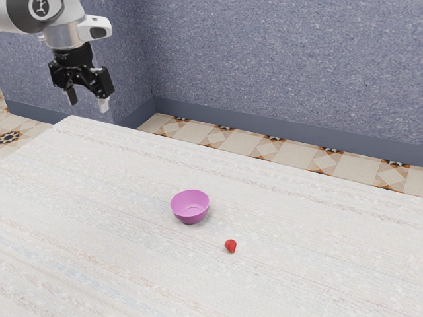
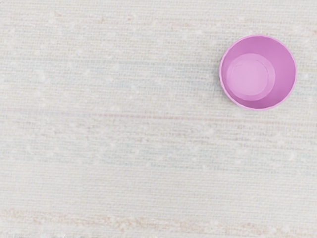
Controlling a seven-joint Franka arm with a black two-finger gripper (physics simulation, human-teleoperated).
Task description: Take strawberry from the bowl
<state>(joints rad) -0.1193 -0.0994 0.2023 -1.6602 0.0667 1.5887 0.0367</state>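
Note:
High at the exterior view's upper left, my black gripper point(image 1: 87, 102) stands open, its two fingertips well apart with nothing between them. The pink bowl point(image 1: 190, 206) sits upright on the table, far from the gripper, and its inside holds nothing. A small red strawberry point(image 1: 230, 246) lies on the table outside the bowl, a short way off toward the exterior view's lower right. In the wrist view the bowl point(image 2: 258, 72) is seen from above, with its bare bottom visible.
The pale, streaked table top point(image 1: 99, 198) spreads beneath both things. Past its far edge lie a tiled floor point(image 1: 244, 142) and a blue-grey wall point(image 1: 284, 59), with a wall corner behind the arm.

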